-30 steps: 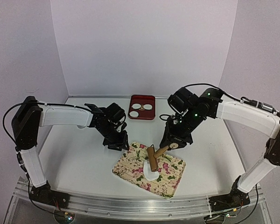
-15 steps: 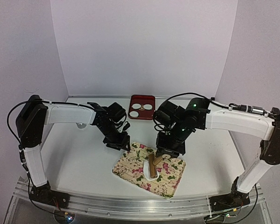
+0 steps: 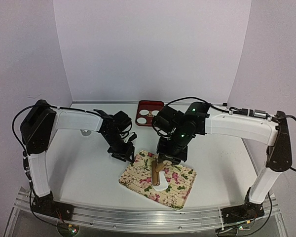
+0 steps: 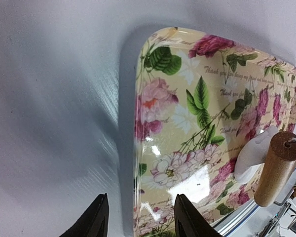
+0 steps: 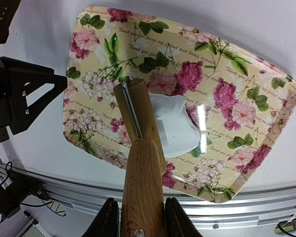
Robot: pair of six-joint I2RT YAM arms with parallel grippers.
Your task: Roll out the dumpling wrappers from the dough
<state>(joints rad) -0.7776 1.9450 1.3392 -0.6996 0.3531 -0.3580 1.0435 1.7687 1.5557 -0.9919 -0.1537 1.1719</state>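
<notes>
White dough (image 5: 173, 124) lies on the floral mat (image 5: 237, 89), seen from above as a small lump (image 3: 162, 187). My right gripper (image 5: 140, 222) is shut on the handle of a wooden rolling pin (image 5: 137, 123), whose roller rests on the dough's left part. From above, the pin (image 3: 156, 172) points along the mat (image 3: 182, 183). My left gripper (image 4: 140, 222) is open, its fingers astride the mat's left edge (image 4: 136, 148); dough (image 4: 254, 153) and pin (image 4: 277, 169) show at the right. Three dumpling wrappers (image 3: 144, 113) lie in the red tray (image 3: 150, 102).
The red tray stands at the back of the white table (image 3: 79, 168), partly hidden behind my right arm (image 3: 227, 123). A metal rail (image 3: 138, 217) runs along the table's near edge, close to the mat's front corner.
My right arm swung left and the rolling pin turned from slanting across the dough to lying nearly lengthwise over it. The left gripper stayed at the mat's edge.
</notes>
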